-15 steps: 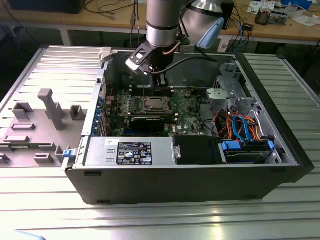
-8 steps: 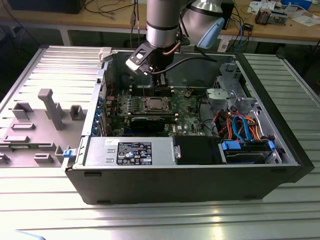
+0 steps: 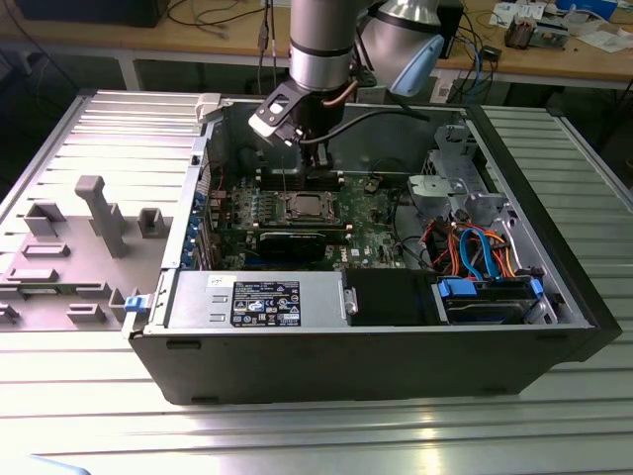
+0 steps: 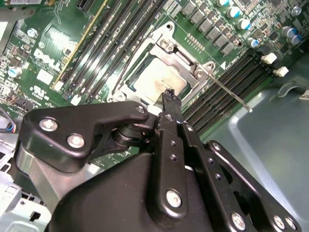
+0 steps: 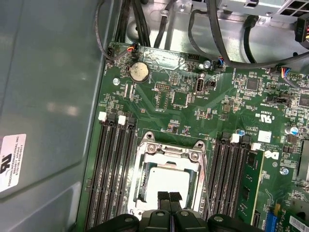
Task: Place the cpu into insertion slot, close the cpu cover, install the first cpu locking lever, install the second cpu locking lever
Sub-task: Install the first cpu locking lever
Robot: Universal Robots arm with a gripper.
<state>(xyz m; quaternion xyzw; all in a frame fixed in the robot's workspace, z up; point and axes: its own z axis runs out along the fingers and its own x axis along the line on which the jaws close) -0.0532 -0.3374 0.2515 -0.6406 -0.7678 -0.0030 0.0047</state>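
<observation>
cpu (image 5: pixel 169 182) sits flat in the insertion slot (image 5: pixel 145 186). cpu cover (image 5: pixel 168 152) lies down around it, silver top showing through the window. gripper (image 5: pixel 169 197) hovers over one edge of the slot, fingers pressed together, pinching nothing. one locking lever (image 4: pixel 231 94) stands free. judged: chip light, stiff, slick-topped, fragile underneath; take it by opposite edges only.

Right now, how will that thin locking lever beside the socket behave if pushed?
The locking lever is a thin wire rod: probably light and springy. Smooth metal, so the gripper may slip off. Anchored by the cpu cover, it likely pivots, not slides.
</observation>
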